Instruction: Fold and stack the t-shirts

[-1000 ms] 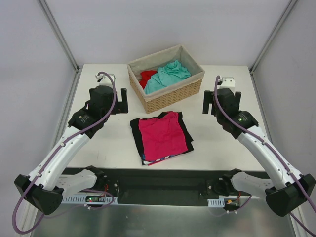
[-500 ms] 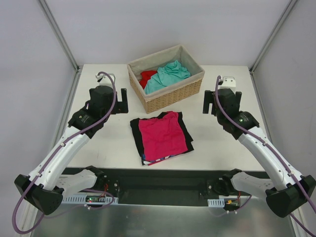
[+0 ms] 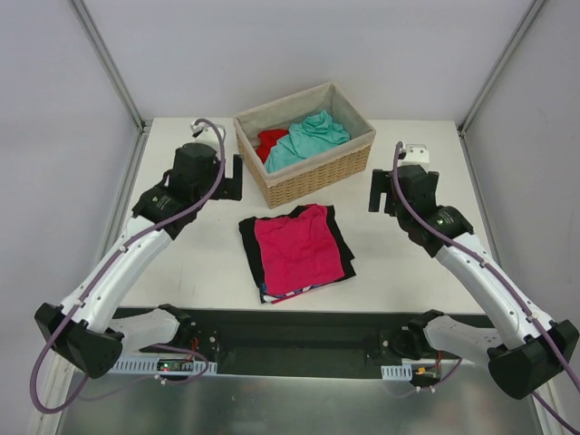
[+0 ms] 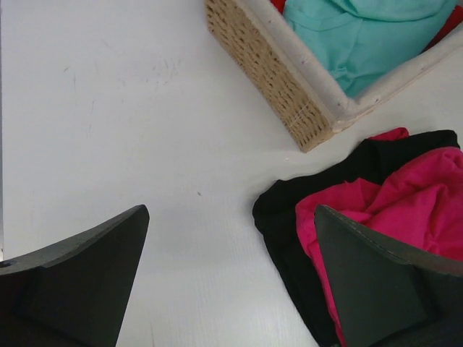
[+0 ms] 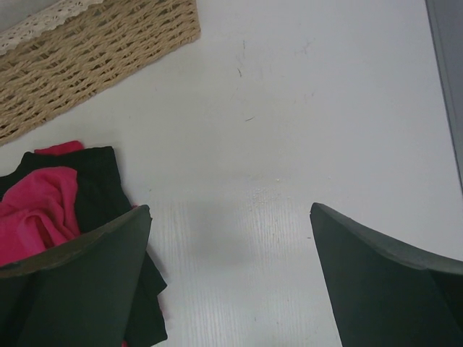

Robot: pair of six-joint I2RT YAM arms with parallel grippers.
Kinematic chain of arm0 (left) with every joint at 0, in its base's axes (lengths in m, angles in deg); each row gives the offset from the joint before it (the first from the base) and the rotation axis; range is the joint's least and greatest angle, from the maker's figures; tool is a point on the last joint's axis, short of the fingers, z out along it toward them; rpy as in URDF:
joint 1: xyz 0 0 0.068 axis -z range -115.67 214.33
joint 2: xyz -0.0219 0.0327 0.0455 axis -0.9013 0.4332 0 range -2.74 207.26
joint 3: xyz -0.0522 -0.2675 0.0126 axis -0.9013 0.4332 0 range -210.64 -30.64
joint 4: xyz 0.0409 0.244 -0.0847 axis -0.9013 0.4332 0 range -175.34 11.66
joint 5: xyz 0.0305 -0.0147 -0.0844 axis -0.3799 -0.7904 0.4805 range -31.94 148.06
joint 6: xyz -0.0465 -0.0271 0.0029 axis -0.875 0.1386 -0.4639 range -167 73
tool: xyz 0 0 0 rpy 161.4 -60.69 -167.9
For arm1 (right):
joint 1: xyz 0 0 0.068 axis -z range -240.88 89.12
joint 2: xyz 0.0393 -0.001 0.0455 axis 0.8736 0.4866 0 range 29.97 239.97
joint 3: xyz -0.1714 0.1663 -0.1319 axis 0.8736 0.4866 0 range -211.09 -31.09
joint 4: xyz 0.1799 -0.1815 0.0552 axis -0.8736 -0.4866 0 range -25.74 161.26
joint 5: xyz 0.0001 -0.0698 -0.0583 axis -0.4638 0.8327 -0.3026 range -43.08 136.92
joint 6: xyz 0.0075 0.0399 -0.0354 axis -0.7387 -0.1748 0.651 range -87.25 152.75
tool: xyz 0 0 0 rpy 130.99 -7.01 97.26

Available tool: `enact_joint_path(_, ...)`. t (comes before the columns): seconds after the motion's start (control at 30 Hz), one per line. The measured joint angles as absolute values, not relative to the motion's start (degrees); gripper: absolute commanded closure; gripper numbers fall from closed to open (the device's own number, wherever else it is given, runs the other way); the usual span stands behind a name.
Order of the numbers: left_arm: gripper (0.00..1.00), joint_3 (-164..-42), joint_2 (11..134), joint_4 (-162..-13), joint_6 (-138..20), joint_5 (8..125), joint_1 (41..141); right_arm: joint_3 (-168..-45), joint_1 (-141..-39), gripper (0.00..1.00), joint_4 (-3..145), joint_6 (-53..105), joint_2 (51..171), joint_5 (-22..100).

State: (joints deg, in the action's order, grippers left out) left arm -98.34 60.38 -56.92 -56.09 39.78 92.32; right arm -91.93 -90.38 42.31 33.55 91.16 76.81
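Note:
A folded stack lies mid-table: a magenta-pink t-shirt [image 3: 299, 246] on a black t-shirt [image 3: 248, 237], with a striped edge [image 3: 288, 294] showing at the front. A teal-green t-shirt [image 3: 308, 140] and a bright red t-shirt [image 3: 270, 141] lie crumpled in the basket [image 3: 308, 178]. My left gripper [image 3: 233, 178] hovers open left of the basket, above bare table by the stack's far-left corner [image 4: 289, 217]. My right gripper [image 3: 381, 190] hangs open right of the stack, with nothing between its fingers. The left gripper [image 4: 231, 217] and right gripper [image 5: 230, 210] both show wide gaps over white table.
The wicker basket [image 4: 275, 65] stands at the back centre, and its wall [image 5: 94, 50] is close to both grippers. The teal shirt [image 4: 362, 36] fills its near side. Metal frame posts rise at the table's back corners. The arm bases sit at the near edge.
My left arm has swung forward and a little right, bringing its gripper closer to the basket. The right gripper has edged slightly left. The shirts have not moved.

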Motion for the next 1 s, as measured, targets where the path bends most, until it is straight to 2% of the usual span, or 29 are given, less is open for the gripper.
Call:
enact_joint_path(0.27,0.01,-109.6,75.0,-60.6,-44.7,50.6,91.9,-89.6,-91.6,0.03,42.5,31.7,91.3,74.3)
enact_joint_path(0.47,0.01,-117.4,86.4,-61.8,-38.5,64.8,90.3,-89.6,-92.5,0.03,42.6,31.5,91.4,73.5)
enact_joint_path(0.7,0.01,-130.7,100.3,-62.5,-35.8,82.1,87.1,-89.5,-92.5,0.04,42.8,31.5,91.4,73.0)
enact_joint_path(1.0,0.01,-138.9,111.9,-60.1,-35.6,93.8,86.8,-89.3,-92.5,0.03,43.2,31.8,91.4,73.2)
